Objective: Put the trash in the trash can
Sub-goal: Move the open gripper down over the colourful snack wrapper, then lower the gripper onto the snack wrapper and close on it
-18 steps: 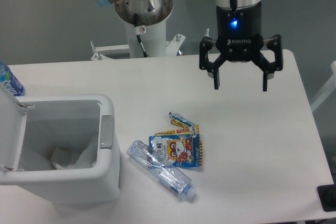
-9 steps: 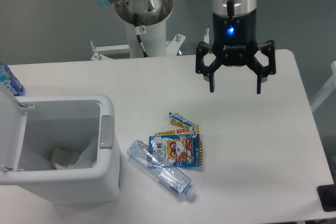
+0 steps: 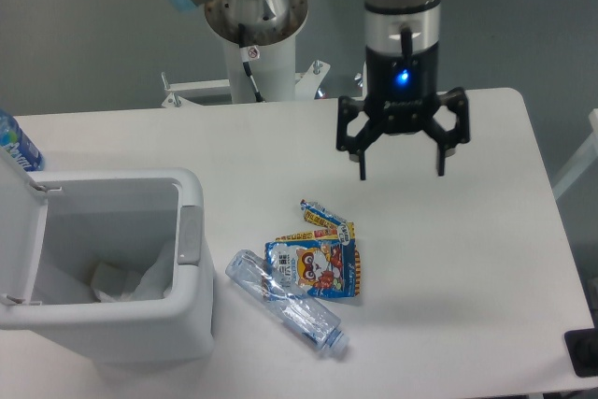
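White table [image 3: 486, 231], my gripper [image 3: 401, 173] hanging jaws apart, nothing held. Snack wrapper [image 3: 315, 268], crushed bottle [image 3: 283, 303] below-left of it; trash can [image 3: 121, 268] far left, lid open for drops.

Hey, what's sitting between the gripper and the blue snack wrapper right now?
Nothing: bare table separates the open gripper from the blue snack wrapper.

Even, cool overhead lighting; a sharp frame with little glare.

The white table [image 3: 486, 259] is lit brightly and evenly from above, and only soft, faint shadows are cast beside the trash can [image 3: 103, 268] and under the crushed bottle [image 3: 285, 306]. A small blue indicator light is seen glowing on the end effector [image 3: 401, 173]. Slight highlights are caught on the clear plastic. Focus is held across the frame; mild softness is noted at the corners.
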